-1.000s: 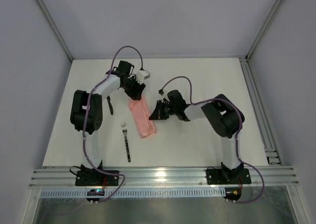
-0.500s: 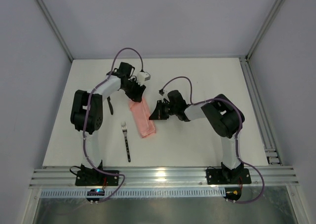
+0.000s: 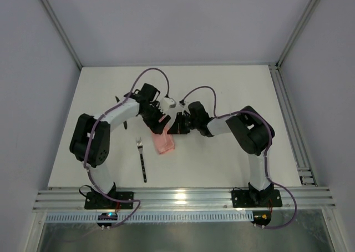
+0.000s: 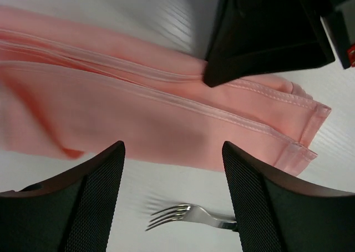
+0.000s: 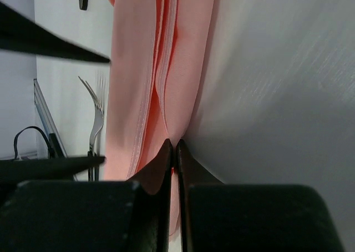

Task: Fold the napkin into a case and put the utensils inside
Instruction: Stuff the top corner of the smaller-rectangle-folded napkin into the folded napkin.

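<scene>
Seen from above, the folded pink napkin (image 3: 164, 142) lies as a narrow strip on the white tabletop (image 3: 233, 91). The fork (image 3: 142, 159) lies just left of it, apart. The left pincer (image 3: 160, 124) and the right pincer (image 3: 176, 124) are close together around the middle of the napkin's length.

In the left wrist view, the left pincer (image 4: 173, 199) stands wide open above the napkin (image 4: 138, 124), holding nothing.

In the right wrist view, the right pincer (image 5: 173, 152) is fully closed with its tips at the napkin's (image 5: 138, 69) edge. I cannot tell whether cloth is pinched.
</scene>
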Robot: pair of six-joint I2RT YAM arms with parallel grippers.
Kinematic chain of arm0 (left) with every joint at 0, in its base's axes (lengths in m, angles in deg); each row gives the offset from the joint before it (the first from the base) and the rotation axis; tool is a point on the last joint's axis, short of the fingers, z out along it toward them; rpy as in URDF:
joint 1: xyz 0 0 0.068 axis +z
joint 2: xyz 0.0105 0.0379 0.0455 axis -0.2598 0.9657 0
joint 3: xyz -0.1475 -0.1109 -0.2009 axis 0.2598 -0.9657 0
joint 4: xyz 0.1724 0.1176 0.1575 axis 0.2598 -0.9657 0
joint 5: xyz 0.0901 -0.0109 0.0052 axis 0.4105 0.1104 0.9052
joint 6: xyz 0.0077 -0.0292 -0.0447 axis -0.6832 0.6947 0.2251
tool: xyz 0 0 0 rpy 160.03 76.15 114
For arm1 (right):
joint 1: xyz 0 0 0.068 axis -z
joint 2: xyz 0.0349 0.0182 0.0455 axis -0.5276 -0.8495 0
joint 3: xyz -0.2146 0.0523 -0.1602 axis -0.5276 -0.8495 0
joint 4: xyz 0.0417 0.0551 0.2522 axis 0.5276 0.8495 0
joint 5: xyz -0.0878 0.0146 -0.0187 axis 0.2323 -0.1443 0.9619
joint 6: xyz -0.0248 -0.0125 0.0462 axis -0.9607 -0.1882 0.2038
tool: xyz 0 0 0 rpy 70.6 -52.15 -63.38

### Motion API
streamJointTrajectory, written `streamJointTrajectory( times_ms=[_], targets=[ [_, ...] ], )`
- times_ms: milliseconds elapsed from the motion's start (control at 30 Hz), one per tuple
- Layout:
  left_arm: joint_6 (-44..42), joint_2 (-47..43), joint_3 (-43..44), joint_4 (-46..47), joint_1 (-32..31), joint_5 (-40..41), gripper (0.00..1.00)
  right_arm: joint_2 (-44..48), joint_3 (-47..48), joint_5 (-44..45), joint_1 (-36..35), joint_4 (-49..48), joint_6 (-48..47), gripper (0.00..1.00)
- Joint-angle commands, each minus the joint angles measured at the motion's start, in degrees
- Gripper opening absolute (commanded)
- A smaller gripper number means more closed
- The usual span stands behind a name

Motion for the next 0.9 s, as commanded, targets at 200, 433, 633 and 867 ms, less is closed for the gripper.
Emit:
streamJointTrajectory(
  times_ms=[200,433,633,867],
  targets=[
    [2.7,0.7,-8.7,8.3,-9.6,8.5,0.68,1.0,-1.6,2.8,-0.5,-1.9,0.7,0.04],
    [3.4,4.4,-6.5,8.8,-9.9,5.4,0.5,1.8,-2.1,2.5,-0.5,-2.3,0.8,0.04],
    [4.3,5.3,-4.6,8.3,-9.8,3.8,0.18,2.4,-2.4,2.5,-0.5,-2.3,0.8,0.04],
    [4.4,4.2,-4.3,7.9,-9.8,2.2,0.0,2.4,-2.9,2.4,-0.4,-2.8,1.0,0.04]
  ],
)
